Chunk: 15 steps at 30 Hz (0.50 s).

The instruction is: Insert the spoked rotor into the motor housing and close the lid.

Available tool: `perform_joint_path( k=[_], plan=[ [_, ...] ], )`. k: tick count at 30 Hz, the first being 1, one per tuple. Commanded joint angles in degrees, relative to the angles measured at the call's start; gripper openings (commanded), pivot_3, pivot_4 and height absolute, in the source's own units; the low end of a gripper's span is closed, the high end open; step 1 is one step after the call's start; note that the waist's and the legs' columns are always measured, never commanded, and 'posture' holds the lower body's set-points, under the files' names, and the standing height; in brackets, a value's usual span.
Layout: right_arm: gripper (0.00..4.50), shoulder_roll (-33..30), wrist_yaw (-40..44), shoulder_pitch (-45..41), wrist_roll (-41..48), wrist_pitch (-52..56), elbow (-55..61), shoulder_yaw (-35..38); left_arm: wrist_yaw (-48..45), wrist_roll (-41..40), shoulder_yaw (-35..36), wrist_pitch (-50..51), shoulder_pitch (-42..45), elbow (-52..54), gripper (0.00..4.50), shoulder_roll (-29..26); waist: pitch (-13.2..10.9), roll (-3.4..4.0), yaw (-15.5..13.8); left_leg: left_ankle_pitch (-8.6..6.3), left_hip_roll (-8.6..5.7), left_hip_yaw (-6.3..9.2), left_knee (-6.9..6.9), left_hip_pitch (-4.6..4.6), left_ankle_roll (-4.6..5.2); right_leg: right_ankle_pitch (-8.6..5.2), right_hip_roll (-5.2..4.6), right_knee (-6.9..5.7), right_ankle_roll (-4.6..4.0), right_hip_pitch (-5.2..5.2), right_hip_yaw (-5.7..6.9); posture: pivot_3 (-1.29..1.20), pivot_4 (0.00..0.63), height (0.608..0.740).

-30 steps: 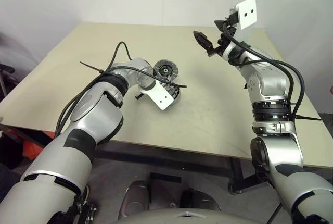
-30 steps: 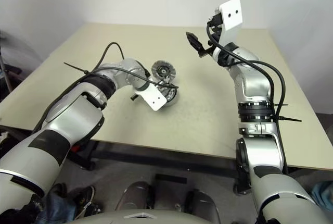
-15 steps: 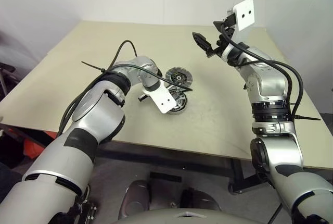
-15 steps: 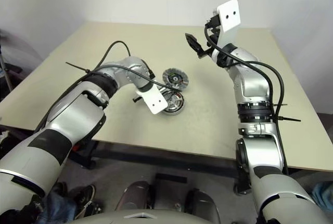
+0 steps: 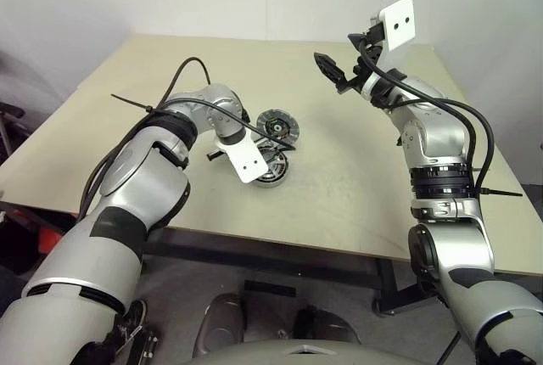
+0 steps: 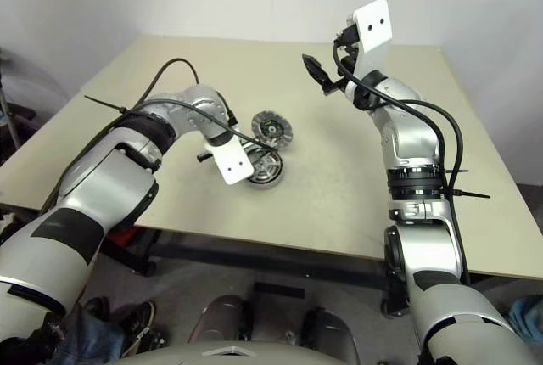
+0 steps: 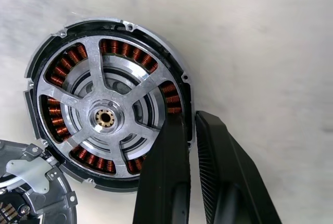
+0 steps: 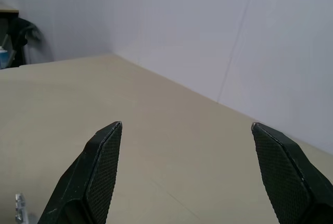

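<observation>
The motor housing sits flat on the table, its copper windings showing, with the spoked rotor seated inside it. My left gripper points steeply down. Its fingers are shut across the housing's rim, one over the rotor's edge and one outside. In the eye views the housing lies partly under my left wrist. The lid rests just behind the housing, touching it, with its black-and-green centre facing up; its edge also shows beside the housing. My right gripper is raised over the table's far side, open and empty.
The beige table has bare surface to the right of the parts and toward its near edge. A pale wall stands behind the table's far edge. Black cables loop above my left forearm.
The housing and the lid slid with my left gripper, first right and nearer, then back left. My left wrist turned to point more steeply down. The right arm kept still.
</observation>
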State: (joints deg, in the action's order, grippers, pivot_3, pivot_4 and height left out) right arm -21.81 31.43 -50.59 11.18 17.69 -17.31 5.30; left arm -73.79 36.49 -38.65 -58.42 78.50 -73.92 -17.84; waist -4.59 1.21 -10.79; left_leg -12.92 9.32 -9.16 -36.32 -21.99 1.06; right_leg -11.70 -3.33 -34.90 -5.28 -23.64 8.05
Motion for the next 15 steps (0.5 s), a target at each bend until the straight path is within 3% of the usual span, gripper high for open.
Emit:
perform_joint_path(
  k=[1,10,15],
  plan=[
    [4.50,-0.32,-0.10,-0.13,-0.08,-1.43,1.11,-0.05,1.13,0.66,-0.45,-3.66,1.87,1.33,0.04,-2.65,0.00,0.00,0.01,0.00,0.00,0.00,0.00,-0.02,0.00,0.00,0.00,-0.01,0.00,-0.02,0.00,0.00,0.000,0.740],
    [4.50,-1.03,-0.59,2.07,0.13,-0.54,3.63,0.49,16.04,8.90,-5.09,-12.08,4.71,1.35,0.04,-5.32,0.00,-0.01,0.05,0.01,0.00,0.00,-0.02,-0.06,-0.03,-0.04,0.00,-0.03,0.08,-0.06,-0.01,0.00,0.000,0.740],
    [4.50,-1.56,-1.12,3.32,0.36,0.22,5.33,0.78,25.65,13.52,-7.49,-10.64,5.80,0.38,0.04,-5.15,-0.01,-0.01,0.15,0.01,0.00,0.00,-0.02,-0.07,-0.04,-0.04,0.01,-0.02,0.11,-0.06,-0.01,0.00,0.000,0.740]
  ],
)
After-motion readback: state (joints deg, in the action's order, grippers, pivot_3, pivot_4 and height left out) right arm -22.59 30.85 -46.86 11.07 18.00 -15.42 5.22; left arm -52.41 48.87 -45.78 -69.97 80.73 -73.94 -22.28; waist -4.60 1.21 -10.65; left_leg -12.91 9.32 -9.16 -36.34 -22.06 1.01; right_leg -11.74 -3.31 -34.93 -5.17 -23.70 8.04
